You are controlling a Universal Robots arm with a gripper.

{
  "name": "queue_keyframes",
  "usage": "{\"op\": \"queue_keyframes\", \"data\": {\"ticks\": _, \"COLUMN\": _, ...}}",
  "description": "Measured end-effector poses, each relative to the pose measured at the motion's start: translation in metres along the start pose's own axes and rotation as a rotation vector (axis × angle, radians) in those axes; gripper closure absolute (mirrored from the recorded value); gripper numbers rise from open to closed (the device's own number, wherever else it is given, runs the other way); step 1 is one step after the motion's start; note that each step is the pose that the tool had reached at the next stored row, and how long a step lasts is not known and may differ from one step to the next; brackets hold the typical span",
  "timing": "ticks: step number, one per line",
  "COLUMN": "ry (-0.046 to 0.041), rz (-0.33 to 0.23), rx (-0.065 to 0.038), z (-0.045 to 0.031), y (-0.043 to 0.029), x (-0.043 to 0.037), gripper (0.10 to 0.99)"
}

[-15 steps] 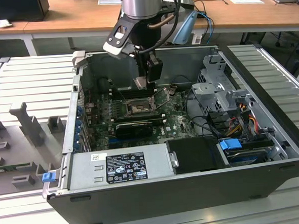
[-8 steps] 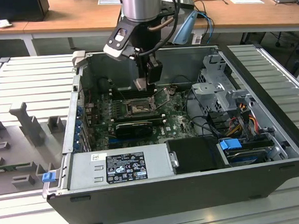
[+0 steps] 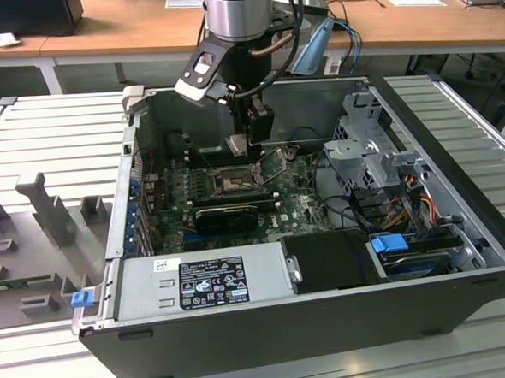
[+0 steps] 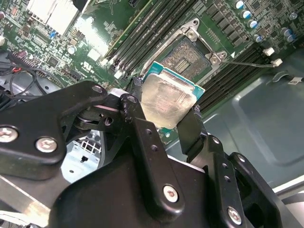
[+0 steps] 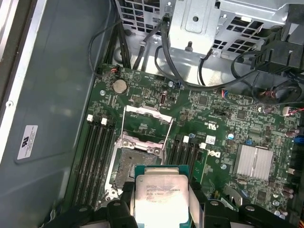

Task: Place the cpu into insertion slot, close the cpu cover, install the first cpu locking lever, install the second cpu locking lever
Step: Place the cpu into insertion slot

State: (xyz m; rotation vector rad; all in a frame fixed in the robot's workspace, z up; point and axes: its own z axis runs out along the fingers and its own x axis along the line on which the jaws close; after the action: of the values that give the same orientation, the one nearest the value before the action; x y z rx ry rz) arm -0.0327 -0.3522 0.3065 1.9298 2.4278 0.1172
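My gripper (image 3: 243,145) is shut on the cpu (image 3: 236,144), a flat square chip with a pale metal top, gripped by two opposite edges. In both wrist views the black fingers (image 4: 135,118) (image 5: 121,209) clamp the cpu (image 4: 168,102) (image 5: 161,197). It hangs above the motherboard, beside and over the edge of the insertion slot (image 5: 135,166) (image 4: 187,57) (image 3: 230,180), apart from it. The slot is uncovered, its dark centre showing. The cpu cover (image 5: 145,123) is swung open on the far side of the slot. A thin wire lever (image 4: 247,61) juts out sideways from the slot.
The work sits inside an open black computer case (image 3: 329,321). Long memory slots (image 5: 97,152) flank the socket. A power supply (image 3: 207,282), a metal drive cage (image 3: 370,152) with loose cables (image 3: 408,201) and a silver heatsink (image 5: 254,161) stand around it.
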Motion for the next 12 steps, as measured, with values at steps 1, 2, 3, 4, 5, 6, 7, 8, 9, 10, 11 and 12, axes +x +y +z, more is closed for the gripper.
{"op": "queue_keyframes", "data": {"ticks": 1, "ry": 0.0001, "rz": 0.000, "rx": 0.000, "z": 0.0006, "y": 0.0000, "x": 0.0000, "gripper": 0.549}}
{"op": "queue_keyframes", "data": {"ticks": 2, "ry": 0.0000, "rz": 0.000, "rx": 0.000, "z": 0.0014, "y": -0.0001, "x": 0.0000, "gripper": 0.549}}
{"op": "queue_keyframes", "data": {"ticks": 3, "ry": 0.0000, "rz": 0.000, "rx": 0.000, "z": 0.0020, "y": -0.0001, "x": 0.0000, "gripper": 0.549}}
{"op": "queue_keyframes", "data": {"ticks": 4, "ry": 0.0001, "rz": 0.000, "rx": 0.000, "z": 0.0027, "y": -0.0002, "x": 0.0000, "gripper": 0.549}}
{"op": "queue_keyframes", "data": {"ticks": 5, "ry": 0.0000, "rz": 0.000, "rx": 0.000, "z": 0.0032, "y": -0.0003, "x": 0.0000, "gripper": 0.549}}
{"op": "queue_keyframes", "data": {"ticks": 6, "ry": 0.0000, "rz": 0.000, "rx": 0.000, "z": 0.0039, "y": -0.0003, "x": -0.0001, "gripper": 0.549}}
{"op": "queue_keyframes", "data": {"ticks": 7, "ry": 0.0000, "rz": 0.000, "rx": 0.000, "z": 0.0044, "y": -0.0004, "x": -0.0001, "gripper": 0.549}}
{"op": "queue_keyframes", "data": {"ticks": 8, "ry": -0.0001, "rz": 0.000, "rx": 0.000, "z": 0.0049, "y": -0.0004, "x": -0.0001, "gripper": 0.549}}
{"op": "queue_keyframes", "data": {"ticks": 9, "ry": -0.0003, "rz": 0.000, "rx": 0.000, "z": 0.0051, "y": -0.0005, "x": -0.0001, "gripper": 0.549}}
{"op": "queue_keyframes", "data": {"ticks": 10, "ry": -0.0001, "rz": 0.000, "rx": 0.000, "z": 0.0055, "y": -0.0005, "x": -0.0001, "gripper": 0.549}}
{"op": "queue_keyframes", "data": {"ticks": 11, "ry": 0.0000, "rz": 0.000, "rx": 0.000, "z": 0.0058, "y": -0.0005, "x": -0.0001, "gripper": 0.549}}
{"op": "queue_keyframes", "data": {"ticks": 12, "ry": 0.0000, "rz": 0.000, "rx": 0.000, "z": 0.0062, "y": -0.0006, "x": -0.0001, "gripper": 0.549}}
